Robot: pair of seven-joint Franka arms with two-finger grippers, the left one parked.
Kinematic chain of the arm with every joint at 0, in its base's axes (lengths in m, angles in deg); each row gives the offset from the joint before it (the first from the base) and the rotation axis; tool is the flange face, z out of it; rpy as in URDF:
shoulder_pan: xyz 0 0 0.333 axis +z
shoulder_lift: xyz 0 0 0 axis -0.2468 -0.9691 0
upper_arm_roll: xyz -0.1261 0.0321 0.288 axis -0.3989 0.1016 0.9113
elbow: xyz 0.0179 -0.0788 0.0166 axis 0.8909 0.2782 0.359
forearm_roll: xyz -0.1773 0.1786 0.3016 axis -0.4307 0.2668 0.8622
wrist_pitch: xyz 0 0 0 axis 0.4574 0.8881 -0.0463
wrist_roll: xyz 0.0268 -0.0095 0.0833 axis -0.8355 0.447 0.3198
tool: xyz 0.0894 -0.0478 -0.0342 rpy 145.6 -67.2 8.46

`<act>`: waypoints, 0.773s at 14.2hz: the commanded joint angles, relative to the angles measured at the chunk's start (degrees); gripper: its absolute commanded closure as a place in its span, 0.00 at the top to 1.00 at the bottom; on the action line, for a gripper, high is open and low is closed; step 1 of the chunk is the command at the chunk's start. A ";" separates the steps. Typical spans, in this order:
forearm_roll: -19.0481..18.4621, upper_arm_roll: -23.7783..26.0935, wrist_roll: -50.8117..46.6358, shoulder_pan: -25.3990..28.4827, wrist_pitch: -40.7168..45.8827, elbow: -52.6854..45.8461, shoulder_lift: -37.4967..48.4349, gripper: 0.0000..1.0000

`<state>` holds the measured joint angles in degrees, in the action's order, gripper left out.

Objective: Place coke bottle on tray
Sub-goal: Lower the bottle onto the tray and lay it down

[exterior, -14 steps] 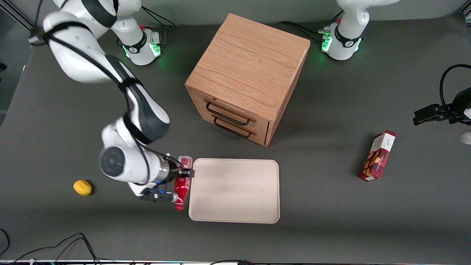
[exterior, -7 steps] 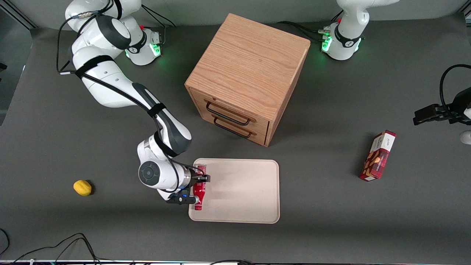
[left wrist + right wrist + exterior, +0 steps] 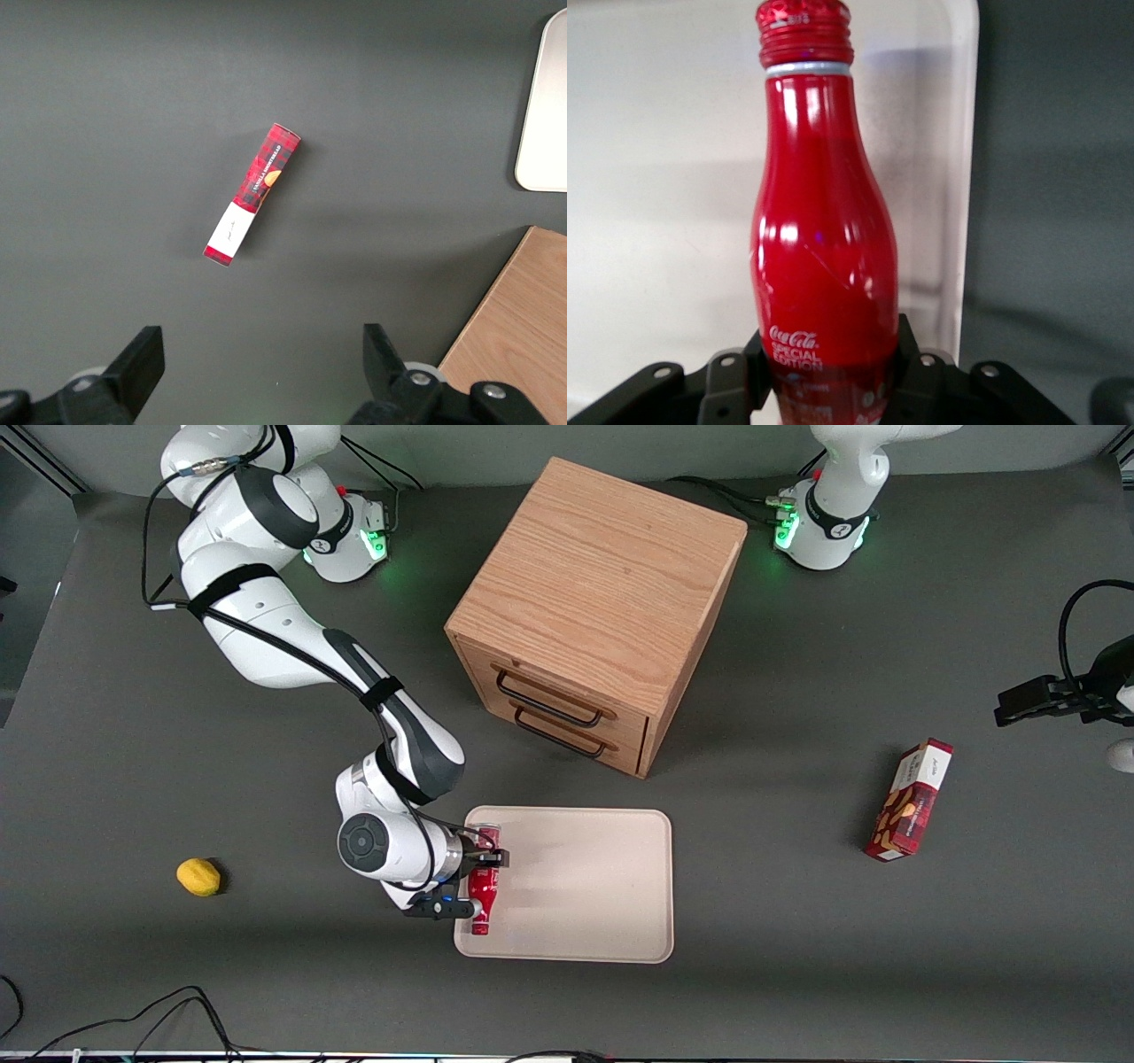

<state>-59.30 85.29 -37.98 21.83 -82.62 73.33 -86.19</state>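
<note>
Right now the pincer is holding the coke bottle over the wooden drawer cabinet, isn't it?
Not quite. The pincer is holding the coke bottle, but over the edge of the cream tray, not the cabinet. The front view shows it.

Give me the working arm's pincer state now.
Right pincer: shut on the coke bottle, over the tray edge nearest the working arm.

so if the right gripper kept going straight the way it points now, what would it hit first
Most likely the tray: the gripper, shut on the coke bottle, points almost straight down at its edge. Its height above the tray is unclear.
</note>
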 commanded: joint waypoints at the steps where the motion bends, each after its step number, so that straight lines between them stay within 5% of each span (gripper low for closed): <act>1: -1.43 0.28 0.70 0.11 0.57 -1.76 -0.25 0.00; 9: -3.28 0.28 -0.08 -0.25 0.92 -1.76 -0.08 0.03; 10: -3.19 0.36 -0.61 -0.16 0.92 -1.76 -0.08 0.99; 11: -3.19 0.36 -2.36 -0.16 1.01 -1.76 0.01 1.00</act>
<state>-61.31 85.19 -38.23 21.39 -82.56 73.02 -86.19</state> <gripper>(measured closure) 0.401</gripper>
